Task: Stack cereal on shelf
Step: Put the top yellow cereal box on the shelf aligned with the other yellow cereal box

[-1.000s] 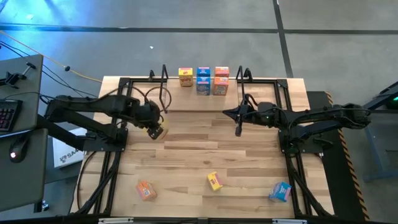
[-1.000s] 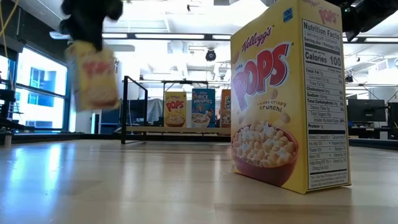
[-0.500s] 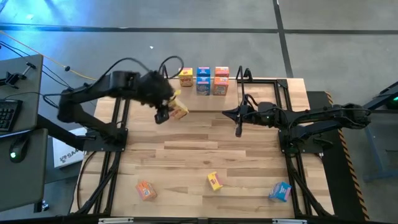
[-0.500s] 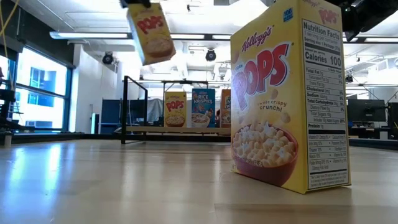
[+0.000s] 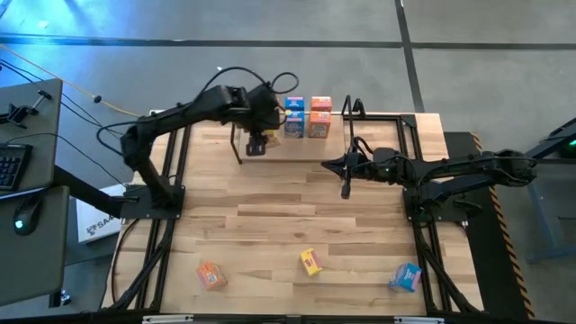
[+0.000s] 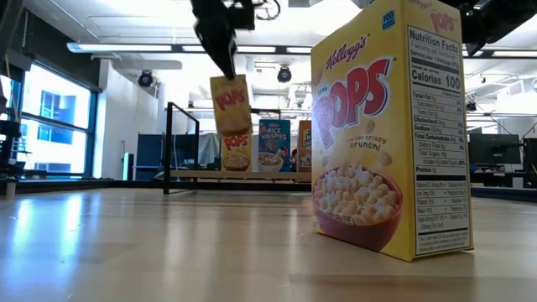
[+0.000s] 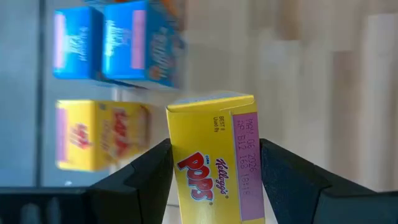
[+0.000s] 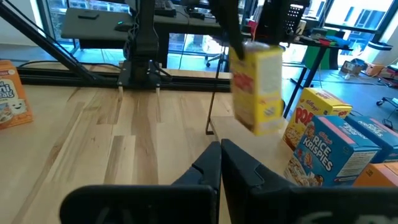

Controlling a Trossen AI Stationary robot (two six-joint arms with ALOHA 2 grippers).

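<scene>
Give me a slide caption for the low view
Left gripper carries a yellow Pops box above the shelf.

A robotics lab or open industrial workspace was indicated. A grey concrete floor (image 5: 468,81) was seen across the upper part of the high view, with a keyboard (image 5: 7,166) at its left edge, while tall windows (image 6: 50,126) and ceiling strip lights (image 6: 126,48) were seen in the upper left of the low view.

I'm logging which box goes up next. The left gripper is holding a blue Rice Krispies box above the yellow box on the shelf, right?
Not quite: the left gripper holds a yellow Pops box, not a blue one, as the left wrist and low views show. It does hang above the yellow box on the shelf.
</scene>
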